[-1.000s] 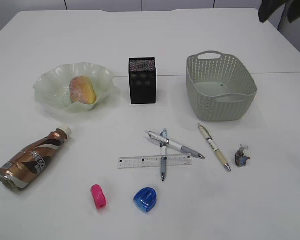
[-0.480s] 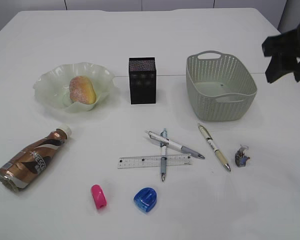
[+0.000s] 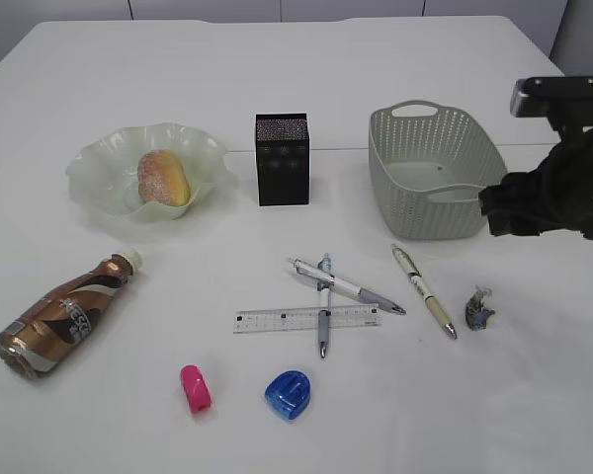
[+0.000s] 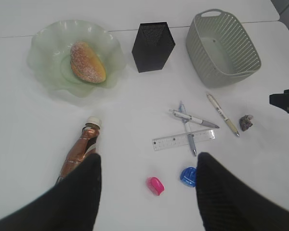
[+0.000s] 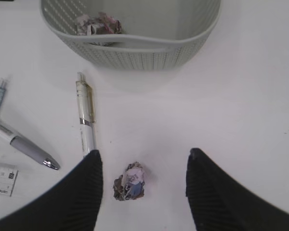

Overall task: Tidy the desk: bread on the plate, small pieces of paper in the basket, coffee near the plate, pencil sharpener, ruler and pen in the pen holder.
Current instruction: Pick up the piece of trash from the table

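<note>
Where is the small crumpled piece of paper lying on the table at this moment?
In the exterior view the small crumpled paper ball lies on the white table's right side, just right of the cream pen, in front of the grey-green basket.

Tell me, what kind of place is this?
Probably a mock desk for tidying practice: a white table with a clear plastic ruler, a black pen holder and a grey woven basket.

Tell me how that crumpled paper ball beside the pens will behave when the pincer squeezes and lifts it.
The crumpled paper ball looks small and loosely wadded, so it is probably very light and should crush somewhat between the open right pincer jaws. Its irregular folds likely give grip rather than slip. Lying free on the smooth table, it may skid if nudged by one jaw first.
</note>
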You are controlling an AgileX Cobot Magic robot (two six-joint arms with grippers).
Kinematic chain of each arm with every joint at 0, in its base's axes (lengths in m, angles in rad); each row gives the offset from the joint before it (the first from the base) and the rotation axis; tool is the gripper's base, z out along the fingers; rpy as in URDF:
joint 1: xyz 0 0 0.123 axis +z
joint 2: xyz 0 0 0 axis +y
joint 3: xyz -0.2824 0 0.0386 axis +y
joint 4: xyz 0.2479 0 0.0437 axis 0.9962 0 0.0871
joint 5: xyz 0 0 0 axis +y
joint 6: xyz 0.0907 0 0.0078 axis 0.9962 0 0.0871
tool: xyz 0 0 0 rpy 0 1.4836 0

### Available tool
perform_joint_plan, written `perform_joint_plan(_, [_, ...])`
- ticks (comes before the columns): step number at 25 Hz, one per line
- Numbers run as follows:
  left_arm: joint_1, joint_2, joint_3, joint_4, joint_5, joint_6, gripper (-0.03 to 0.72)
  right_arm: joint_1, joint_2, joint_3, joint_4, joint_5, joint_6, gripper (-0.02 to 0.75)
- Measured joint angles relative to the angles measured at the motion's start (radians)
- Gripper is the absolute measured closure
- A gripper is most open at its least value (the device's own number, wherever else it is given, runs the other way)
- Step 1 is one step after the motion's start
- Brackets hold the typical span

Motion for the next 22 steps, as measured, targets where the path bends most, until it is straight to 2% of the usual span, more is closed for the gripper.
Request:
perform_joint_plan(6, [0.000, 0.000, 0.000, 0.000, 0.000, 0.000, 0.239, 0.000, 0.107, 0.000, 0.047, 0.011, 0.000, 0.302])
perform_joint_plan(13, [0.000, 0.000, 0.000, 0.000, 0.000, 0.000, 0.239, 0.001, 0.117, 0.000, 0.129, 0.059, 0.000, 0.302])
perform_joint_plan(22, [0.000, 0.000, 0.000, -0.005, 0.000, 0.000, 0.240, 0.016, 0.190, 0.000, 0.144, 0.058, 0.000, 0.302])
